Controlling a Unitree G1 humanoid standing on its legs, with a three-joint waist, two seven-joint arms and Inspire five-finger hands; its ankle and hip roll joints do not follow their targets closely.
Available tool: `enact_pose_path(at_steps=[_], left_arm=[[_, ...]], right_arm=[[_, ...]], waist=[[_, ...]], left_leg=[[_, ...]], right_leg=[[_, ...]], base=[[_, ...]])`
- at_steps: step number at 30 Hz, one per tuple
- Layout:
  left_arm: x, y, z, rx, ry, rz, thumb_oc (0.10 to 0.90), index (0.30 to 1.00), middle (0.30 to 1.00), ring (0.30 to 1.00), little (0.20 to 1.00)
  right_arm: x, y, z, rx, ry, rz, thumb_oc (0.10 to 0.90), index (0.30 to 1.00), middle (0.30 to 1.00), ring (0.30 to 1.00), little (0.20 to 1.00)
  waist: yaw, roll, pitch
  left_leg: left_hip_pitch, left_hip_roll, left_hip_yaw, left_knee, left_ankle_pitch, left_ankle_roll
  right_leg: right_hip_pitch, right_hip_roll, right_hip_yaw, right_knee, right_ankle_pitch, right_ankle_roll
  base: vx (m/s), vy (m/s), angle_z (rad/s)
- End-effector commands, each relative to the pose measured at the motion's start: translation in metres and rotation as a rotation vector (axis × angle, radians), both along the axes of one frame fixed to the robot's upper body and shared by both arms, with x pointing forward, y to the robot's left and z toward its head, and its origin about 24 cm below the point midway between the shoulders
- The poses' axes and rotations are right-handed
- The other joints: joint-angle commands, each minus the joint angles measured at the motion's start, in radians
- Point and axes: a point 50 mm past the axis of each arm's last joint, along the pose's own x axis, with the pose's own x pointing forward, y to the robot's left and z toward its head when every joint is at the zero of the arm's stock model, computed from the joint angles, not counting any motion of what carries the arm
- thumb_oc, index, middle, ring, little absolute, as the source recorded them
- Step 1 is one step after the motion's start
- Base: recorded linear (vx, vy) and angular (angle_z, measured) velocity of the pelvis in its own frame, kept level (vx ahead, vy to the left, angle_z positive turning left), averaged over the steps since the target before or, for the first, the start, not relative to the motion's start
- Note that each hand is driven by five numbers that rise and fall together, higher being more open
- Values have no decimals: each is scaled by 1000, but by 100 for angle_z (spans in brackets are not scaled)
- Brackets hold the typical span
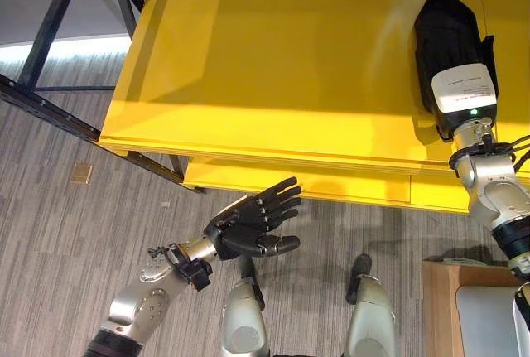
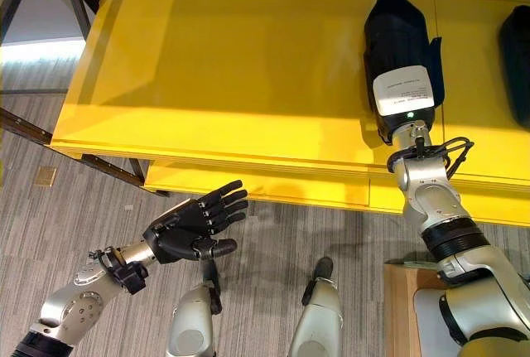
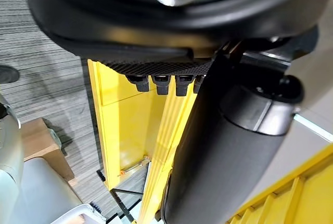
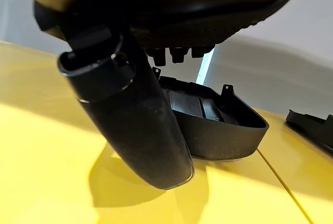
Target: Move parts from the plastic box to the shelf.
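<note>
A black plastic part (image 4: pixel 218 125) lies on the yellow shelf (image 1: pixel 273 75) towards its right end. My right hand (image 2: pixel 402 92) reaches over that part from the shelf's front edge. Its fingers are straight above the part, and its thumb (image 4: pixel 130 125) stands apart from it, just above the shelf surface. A second black part (image 2: pixel 517 59) rests further right on the same shelf. My left hand (image 1: pixel 248 224) hovers open and holding nothing over the floor, below the shelf's front edge; its thumb (image 3: pixel 229 146) is extended.
A lower yellow shelf level (image 1: pixel 331 183) juts out under the top one. Black metal frame bars (image 1: pixel 50 117) run along the left. A brown box with a pale container (image 1: pixel 484 315) stands at lower right. A small tan square (image 1: pixel 81 173) lies on the grey floor.
</note>
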Motion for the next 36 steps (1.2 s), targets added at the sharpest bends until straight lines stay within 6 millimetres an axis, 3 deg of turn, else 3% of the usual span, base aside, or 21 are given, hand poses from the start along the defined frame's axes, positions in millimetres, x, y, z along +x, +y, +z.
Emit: enact_pose_path(at_steps=[1, 21, 29, 36], left_arm=[[-4, -11, 43, -130, -196, -53, 900, 1000, 1000, 1000, 1000], [-9, -14, 43, -91, -195, -116, 900, 1000, 1000, 1000, 1000], [-10, -13, 40, -80, -177, -95, 900, 1000, 1000, 1000, 1000], [-12, -12, 36, -78, -172, -89, 900, 1000, 1000, 1000, 1000]], right_arm=[[-2, 39, 21, -7, -119, 175, 900, 1000, 1000, 1000, 1000], [-18, 46, 49, -25, -397, 265, 900, 1000, 1000, 1000, 1000], [-20, 48, 46, 31, -387, 284, 900, 1000, 1000, 1000, 1000], [-29, 60, 40, 150, -452, 429, 900, 1000, 1000, 1000, 1000]], waist=[[18, -17, -20], [13, -3, -38], [10, 2, -42], [-3, -1, -55]], left_leg=[[15, 15, -38, 72, -85, 50], [27, 8, -42, 75, -94, 52], [30, 1, -44, 76, -98, 55], [51, -8, -38, 77, -108, 64]], right_leg=[[45, -2, 29, 60, -83, 16], [61, -4, 34, 58, -89, 14], [60, -7, 36, 68, -96, 10], [77, -5, 40, 71, -104, 4]], base=[[0, 0, 0], [15, 9, 0], [11, 10, 0], [15, 21, -2]])
